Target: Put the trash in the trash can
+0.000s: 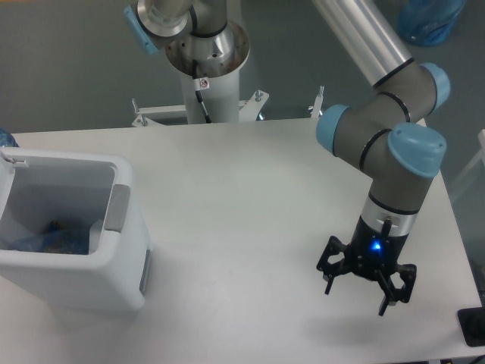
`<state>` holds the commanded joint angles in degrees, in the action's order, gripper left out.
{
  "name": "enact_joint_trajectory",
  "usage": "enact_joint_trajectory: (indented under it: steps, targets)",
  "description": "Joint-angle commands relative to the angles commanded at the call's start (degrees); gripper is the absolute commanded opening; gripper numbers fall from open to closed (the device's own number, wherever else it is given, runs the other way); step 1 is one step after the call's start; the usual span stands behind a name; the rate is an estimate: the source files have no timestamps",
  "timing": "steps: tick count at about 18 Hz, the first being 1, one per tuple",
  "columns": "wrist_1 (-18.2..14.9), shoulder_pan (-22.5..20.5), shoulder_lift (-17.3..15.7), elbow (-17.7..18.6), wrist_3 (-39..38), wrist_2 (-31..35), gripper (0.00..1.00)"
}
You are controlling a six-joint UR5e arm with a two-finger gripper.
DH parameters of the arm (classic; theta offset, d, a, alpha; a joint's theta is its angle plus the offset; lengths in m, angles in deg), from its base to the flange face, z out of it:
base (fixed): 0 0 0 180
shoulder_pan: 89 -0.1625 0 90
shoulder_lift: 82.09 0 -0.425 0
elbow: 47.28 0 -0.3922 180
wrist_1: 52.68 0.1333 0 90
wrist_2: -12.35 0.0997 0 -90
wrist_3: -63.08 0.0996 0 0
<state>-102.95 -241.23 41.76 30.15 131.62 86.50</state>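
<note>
The white boxy trash can [121, 262] stands at the table's left edge, with a grey tab [117, 207] on its right rim. At its bottom lies a bluish and brown crumpled mass [53, 236], which looks like the trash, though I cannot make out the separate pieces. My gripper [364, 293] hangs over the table's front right part, far from the can. It points down and is open, and its black fingers [330, 279] hold nothing. A blue light glows on its wrist.
The arm's base column [204, 61] rises behind the table's far edge. A blue object [428, 19] sits off the table at the top right. A black object [471, 326] lies at the bottom right corner, past the table's edge.
</note>
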Motion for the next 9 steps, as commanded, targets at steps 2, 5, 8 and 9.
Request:
enact_joint_trajectory:
  steps: [2,5,8,9]
  targets:
    - [-1.1,0.1,-0.4,-0.1,1.7,3.6,1.00]
    - [-1.6,0.1,-0.4,0.1,2.6,4.2,1.00]
    - [-1.9,1.7,-0.1,-0.2,4.9,8.0,1.00]
    - [-1.9,2.6,0.0,-0.3,5.3,9.4,1.00]
